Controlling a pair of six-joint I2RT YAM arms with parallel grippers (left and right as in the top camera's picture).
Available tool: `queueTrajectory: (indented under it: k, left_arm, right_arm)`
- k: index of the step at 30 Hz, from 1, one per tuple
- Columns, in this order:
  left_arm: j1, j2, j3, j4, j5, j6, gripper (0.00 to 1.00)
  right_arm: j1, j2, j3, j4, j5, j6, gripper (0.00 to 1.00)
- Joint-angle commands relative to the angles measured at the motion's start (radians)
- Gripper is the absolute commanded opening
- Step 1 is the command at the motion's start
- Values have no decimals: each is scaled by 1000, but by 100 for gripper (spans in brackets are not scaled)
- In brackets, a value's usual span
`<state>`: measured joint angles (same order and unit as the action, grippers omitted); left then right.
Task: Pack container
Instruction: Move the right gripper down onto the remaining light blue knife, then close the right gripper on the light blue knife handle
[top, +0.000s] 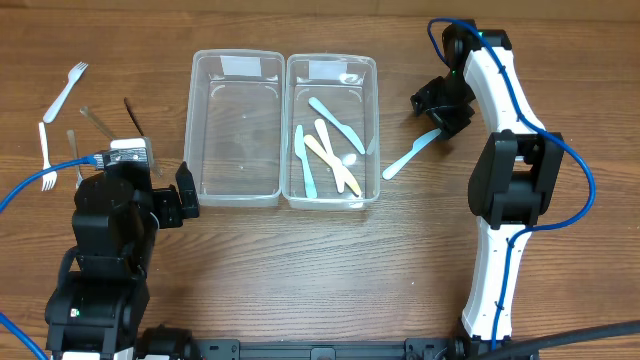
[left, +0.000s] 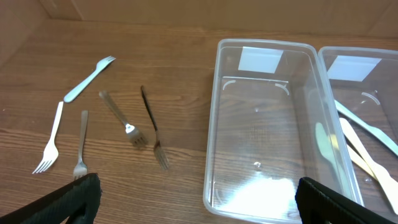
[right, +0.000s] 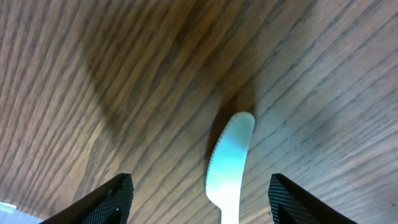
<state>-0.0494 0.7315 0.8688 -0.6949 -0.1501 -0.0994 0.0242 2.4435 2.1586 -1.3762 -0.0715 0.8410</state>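
Two clear plastic containers stand side by side: the left one (top: 236, 125) is empty, the right one (top: 332, 130) holds several pale blue and cream plastic utensils. A light blue plastic knife (top: 410, 154) lies on the table right of the containers. My right gripper (top: 446, 112) is open and hovers over the knife's blade end (right: 229, 160), not touching it. My left gripper (top: 172, 198) is open and empty, near the front left corner of the empty container (left: 267, 124). Several forks (left: 127, 127) lie on the table to the left.
Several forks, white plastic and metal, are scattered at the far left (top: 60, 95). The wooden table (top: 320, 280) runs toward the front. Blue cables run along both arms.
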Motion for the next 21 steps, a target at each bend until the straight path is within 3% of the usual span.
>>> queueTrajectory:
  k: [1, 14, 17, 18, 21]
  left_arm:
    - [10, 0, 25, 3, 13, -13, 100]
    - [10, 0, 25, 3, 13, -13, 100]
    - [10, 0, 25, 3, 13, -13, 100]
    - [10, 0, 25, 3, 13, -13, 100]
    - [10, 0, 25, 3, 13, -13, 100]
  right_arm:
    - [-2, 9, -34, 13, 2, 1, 72]
    - [-25, 10, -149, 63, 3, 4, 72]
    - [-26, 10, -151, 63, 7, 0, 67]
    - [-26, 10, -151, 63, 7, 1, 59]
    - [-26, 10, -151, 63, 7, 0, 50]
